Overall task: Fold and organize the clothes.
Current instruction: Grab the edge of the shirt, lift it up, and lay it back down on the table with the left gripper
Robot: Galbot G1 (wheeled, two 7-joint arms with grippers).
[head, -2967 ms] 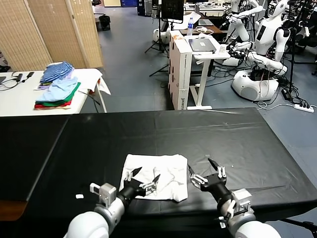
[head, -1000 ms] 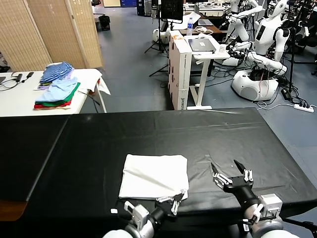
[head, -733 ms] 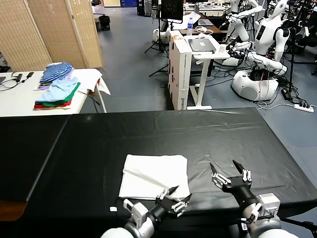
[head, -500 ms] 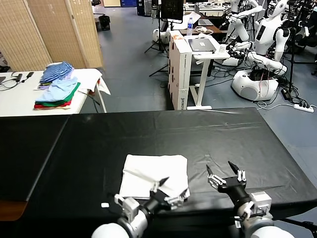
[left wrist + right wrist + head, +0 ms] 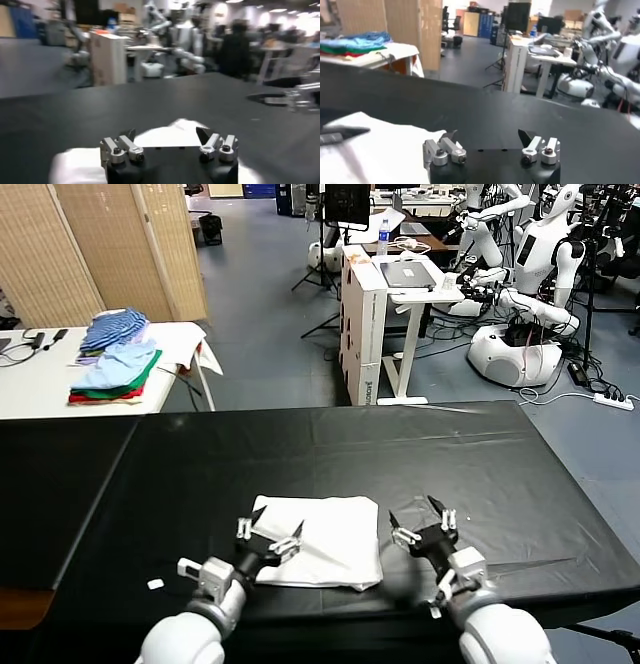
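I have the folded white T-shirt point(image 5: 320, 539) lying on the near middle of the black table point(image 5: 180, 474), my left gripper point(image 5: 270, 538) spread open apparently just above its near-left part, my right gripper point(image 5: 422, 527) open beside its right edge.

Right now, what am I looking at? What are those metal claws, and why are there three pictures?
Those claws are a robot's two hands. One picture comes from a camera on its head, looking down at a black table. The other two come from cameras on its wrists, so each shows one hand up close. On the table lies a folded white T-shirt. The left hand is over the shirt's near left corner, and the right hand hovers just beside the shirt. Both hands are open and hold nothing. Far off on a white table sits a stack of colourful folded clothes.
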